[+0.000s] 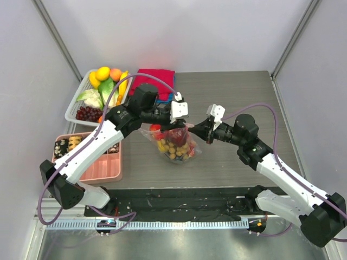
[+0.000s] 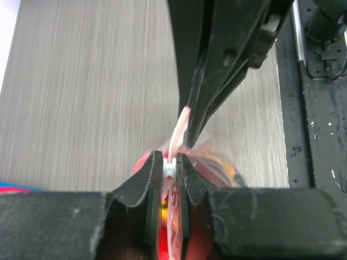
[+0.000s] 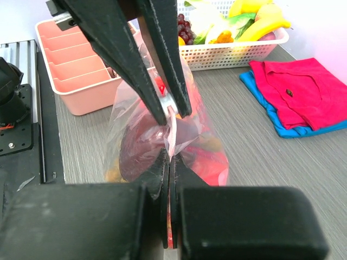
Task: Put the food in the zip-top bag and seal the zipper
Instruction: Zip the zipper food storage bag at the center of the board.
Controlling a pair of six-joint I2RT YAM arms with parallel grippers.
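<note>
Pink zipper (image 2: 178,132) is clamped by left gripper (image 2: 169,164) and right gripper (image 3: 168,162); sealing appears underway, next requiring a steady pinch-slide.

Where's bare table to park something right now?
Bare table: back right corner, right of the red cloth and behind the right arm; also the strip between the bag and the black mat. Crowded: left side, with the basket, pink tray and left arm.
</note>
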